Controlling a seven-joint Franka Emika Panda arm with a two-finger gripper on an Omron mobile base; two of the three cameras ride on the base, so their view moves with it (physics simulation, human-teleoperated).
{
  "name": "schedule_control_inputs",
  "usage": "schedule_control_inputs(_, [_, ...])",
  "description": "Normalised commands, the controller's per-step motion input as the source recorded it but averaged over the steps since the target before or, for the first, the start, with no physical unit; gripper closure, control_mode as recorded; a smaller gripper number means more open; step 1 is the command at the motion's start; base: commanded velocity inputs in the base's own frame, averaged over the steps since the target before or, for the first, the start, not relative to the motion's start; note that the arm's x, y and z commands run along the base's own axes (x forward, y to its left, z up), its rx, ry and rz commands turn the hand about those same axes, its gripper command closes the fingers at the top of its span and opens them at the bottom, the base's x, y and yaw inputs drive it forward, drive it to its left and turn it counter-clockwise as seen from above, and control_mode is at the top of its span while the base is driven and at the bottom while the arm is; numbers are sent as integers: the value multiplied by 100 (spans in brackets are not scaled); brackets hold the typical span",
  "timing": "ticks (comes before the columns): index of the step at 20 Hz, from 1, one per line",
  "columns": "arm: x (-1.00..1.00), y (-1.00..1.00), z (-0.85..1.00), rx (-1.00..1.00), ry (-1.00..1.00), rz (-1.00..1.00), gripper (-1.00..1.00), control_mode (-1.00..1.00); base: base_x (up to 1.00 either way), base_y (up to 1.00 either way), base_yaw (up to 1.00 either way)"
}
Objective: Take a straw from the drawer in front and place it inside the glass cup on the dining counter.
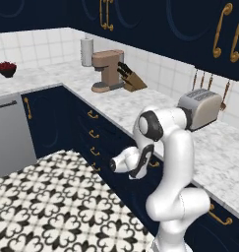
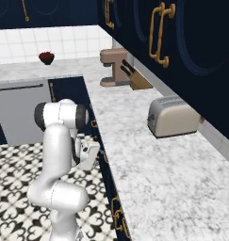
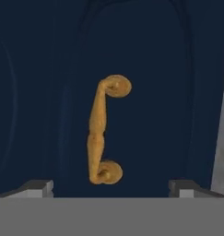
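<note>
My gripper (image 3: 109,188) is open, its two fingertips (image 3: 38,186) set wide apart at the bottom of the hand view. Straight ahead is the shut navy drawer front (image 3: 155,115), with its curved brass handle (image 3: 100,133) centred between the fingers and a short way off. In the left base view my hand (image 1: 140,165) is held low against the row of navy drawers under the worktop. The straw is hidden inside the drawer. The glass cup and the dining counter are out of view.
Above the drawers runs a marble worktop (image 1: 140,106) with a toaster (image 1: 202,108), a coffee machine (image 1: 107,71), a knife block (image 1: 131,78) and a bowl of red fruit (image 1: 6,68). A grey dishwasher (image 1: 10,135) stands left. Patterned floor (image 1: 57,206) lies open to my left.
</note>
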Motion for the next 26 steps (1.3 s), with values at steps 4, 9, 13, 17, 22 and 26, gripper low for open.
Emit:
schedule_control_inputs(4, [57,-14,-43,0,0,0,-100,-100,0,0,0])
schedule_control_inputs(9, [43,-19,-37,0,0,0,-100,-100,0,0,0])
schedule_control_inputs(13, [4,-47,-13,0,-7,0,-100,-100,0,0,0])
schedule_control_inputs(17, [0,-31,-1,0,-7,0,100,-100,0,0,0])
schedule_control_inputs(22, [-21,-4,0,1,-6,0,100,-100,0,0,0])
schedule_control_inputs(26, [-51,22,0,5,-1,0,100,-100,0,0,0])
